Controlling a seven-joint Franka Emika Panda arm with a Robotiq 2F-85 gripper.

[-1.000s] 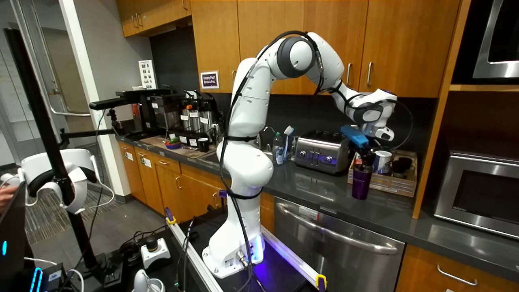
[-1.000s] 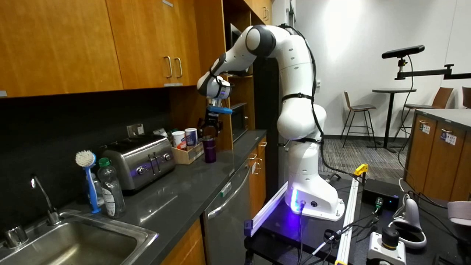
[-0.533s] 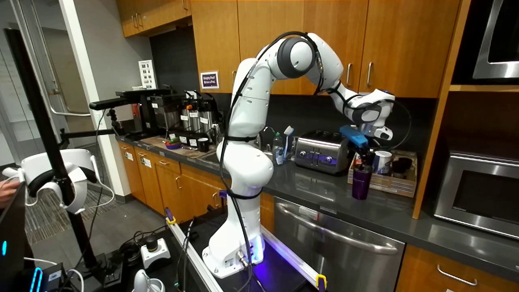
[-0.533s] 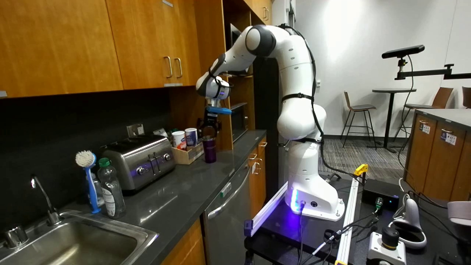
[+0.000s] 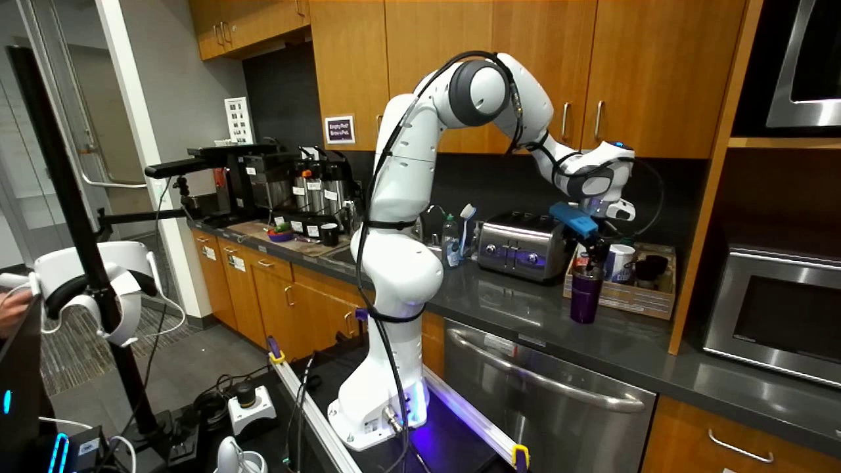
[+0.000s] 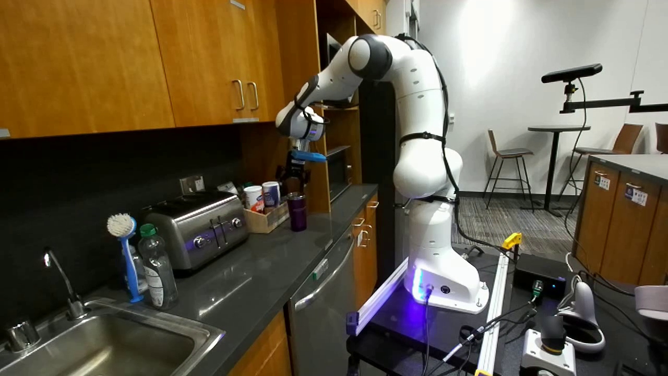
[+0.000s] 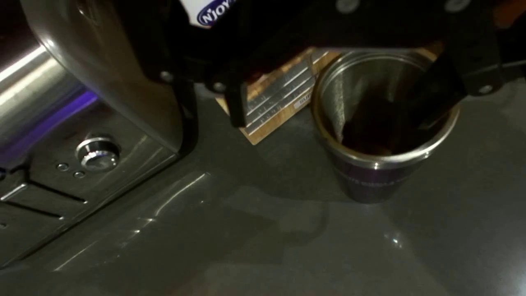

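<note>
A purple tumbler (image 5: 585, 295) with a steel rim stands upright on the dark counter, seen in both exterior views. Just above its mouth hangs my gripper (image 6: 293, 184), pointing down, with a blue piece mounted over it. In the wrist view the gripper (image 7: 331, 121) comes in from the top with its two fingers (image 7: 236, 105) wide apart and nothing held between them. One finger lies outside the tumbler (image 7: 370, 176), to its left; the other overlaps its open mouth. Whether that finger dips inside or stays above the rim, I cannot tell. The tumbler's inside is dark.
A steel toaster (image 6: 195, 230) stands beside a wooden box (image 5: 621, 295) holding white canisters (image 6: 254, 198), behind the tumbler. A wooden side panel (image 5: 713, 197) and a microwave (image 5: 775, 315) are to the right. Soap bottle (image 6: 156, 269), brush (image 6: 128, 256) and sink (image 6: 109, 344) lie farther along.
The wrist and gripper have shifted slightly left in both exterior views, and their tilt has changed a little. The tumbler has not moved, and the gripper has stayed open.
</note>
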